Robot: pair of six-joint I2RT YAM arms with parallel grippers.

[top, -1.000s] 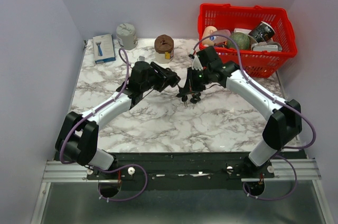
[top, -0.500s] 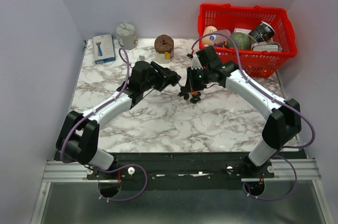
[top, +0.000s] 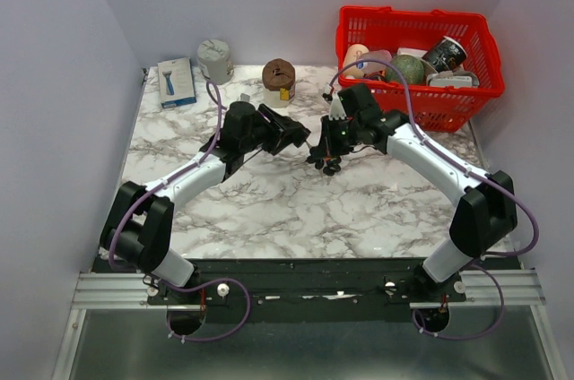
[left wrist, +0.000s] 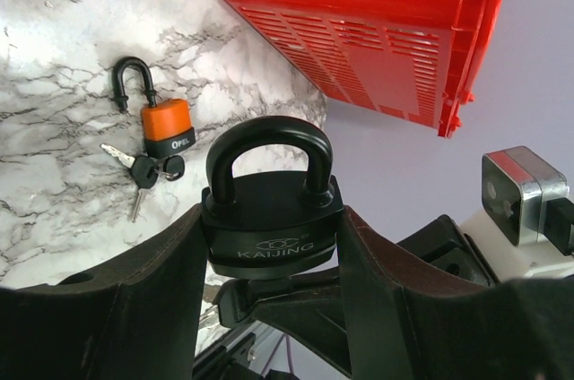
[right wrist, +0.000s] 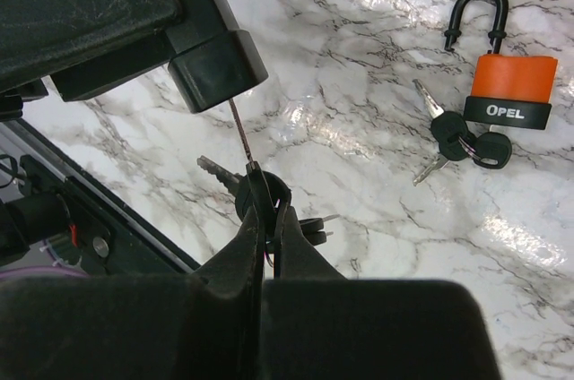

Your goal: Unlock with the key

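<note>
**Padlock clamped in left, key pinched in right, both off the table**

- Your left gripper (left wrist: 271,253) is clamped on the black padlock (left wrist: 269,210). One finger presses each side of the body, and the shackle stands up and is closed. "KAIJING" reads upright on the face in the left wrist view. The keyhole end is hidden from that camera.
- Your right gripper (right wrist: 265,211) has its jaws pressed together on the black head of the key (right wrist: 213,168). The metal blade sticks up in the right wrist view. Spare keys (right wrist: 312,229) from the same ring hang just beside the fingertips.
- From above, the two grippers sit near each other over the middle of the table (top: 269,205), with the right one slightly lower in the view. A small gap shows between them. You cannot tell from any view whether the blade lines up with the keyhole.
- An orange padlock (right wrist: 508,86) marked "OPEL" lies flat on the marble with its shackle pointing away from the arms. Its own bunch of keys (right wrist: 459,140) touches its base.
- The red basket (left wrist: 359,35) stands at the far right corner, well apart from both grippers.
</note>
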